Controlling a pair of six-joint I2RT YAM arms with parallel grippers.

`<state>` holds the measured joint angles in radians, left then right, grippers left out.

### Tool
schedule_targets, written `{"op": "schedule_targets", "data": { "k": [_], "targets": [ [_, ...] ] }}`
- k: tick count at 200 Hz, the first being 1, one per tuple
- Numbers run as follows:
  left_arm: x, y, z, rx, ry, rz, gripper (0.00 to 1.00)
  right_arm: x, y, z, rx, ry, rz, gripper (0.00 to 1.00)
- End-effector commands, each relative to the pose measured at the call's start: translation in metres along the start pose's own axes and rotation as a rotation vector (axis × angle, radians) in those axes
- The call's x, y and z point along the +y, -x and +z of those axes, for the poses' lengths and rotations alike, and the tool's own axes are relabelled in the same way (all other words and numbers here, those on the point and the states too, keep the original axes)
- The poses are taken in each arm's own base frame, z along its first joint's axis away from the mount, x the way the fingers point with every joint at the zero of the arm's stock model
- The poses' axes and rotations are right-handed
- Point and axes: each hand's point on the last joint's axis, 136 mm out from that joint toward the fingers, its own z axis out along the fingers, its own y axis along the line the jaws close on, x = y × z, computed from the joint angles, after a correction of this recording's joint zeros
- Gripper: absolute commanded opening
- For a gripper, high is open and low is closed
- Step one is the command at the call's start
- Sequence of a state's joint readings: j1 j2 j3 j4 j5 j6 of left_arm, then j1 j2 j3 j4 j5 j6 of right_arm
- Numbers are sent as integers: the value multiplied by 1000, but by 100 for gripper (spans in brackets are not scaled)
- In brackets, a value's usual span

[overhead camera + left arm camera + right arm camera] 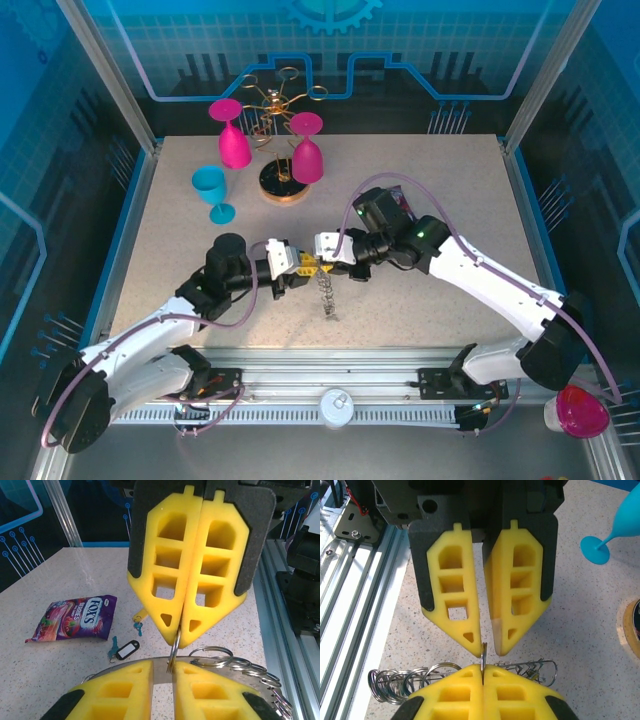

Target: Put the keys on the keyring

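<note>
Nearest my lens, the right gripper (482, 670) was clamped on the edge of the keyring (420, 680), mid-table (450, 200). The left gripper (486, 652) faced it tip to tip, jaws a crack apart around that same edge; I couldn't tell whether it pinched. Keys (125, 649) lay loose nearby.

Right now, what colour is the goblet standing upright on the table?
The goblet is turquoise blue, clearest in the top external view.
</note>
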<state>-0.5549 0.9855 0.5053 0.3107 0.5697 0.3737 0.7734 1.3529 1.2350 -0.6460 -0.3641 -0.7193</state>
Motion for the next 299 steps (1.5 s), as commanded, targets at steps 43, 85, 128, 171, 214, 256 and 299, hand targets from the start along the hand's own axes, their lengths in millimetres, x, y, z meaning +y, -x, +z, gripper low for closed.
{"op": "schedule_targets", "data": {
  "k": [43, 85, 128, 171, 214, 256, 299],
  "targets": [
    [-2, 18, 2, -42, -33, 33, 2, 6, 23, 1, -53, 31, -41, 0],
    [-7, 25, -3, -103, -32, 51, 0, -11, 23, -22, -260, -91, 71, 25],
    [-15, 45, -12, -246, -50, 62, 0, -10, 18, -44, -501, -110, 168, 29],
    [-20, 56, -16, -306, -75, 57, 0, -2, 21, -38, -525, -57, 174, 30],
    [-20, 59, -17, -336, -78, 45, 0, 1, 30, -34, -548, -22, 156, 30],
    [-19, 60, -15, -347, -86, 39, 0, 1, 37, -30, -565, -5, 145, 29],
    [-20, 59, -14, -348, -94, 37, 0, -1, 42, -28, -583, 7, 140, 22]
  ]
}}
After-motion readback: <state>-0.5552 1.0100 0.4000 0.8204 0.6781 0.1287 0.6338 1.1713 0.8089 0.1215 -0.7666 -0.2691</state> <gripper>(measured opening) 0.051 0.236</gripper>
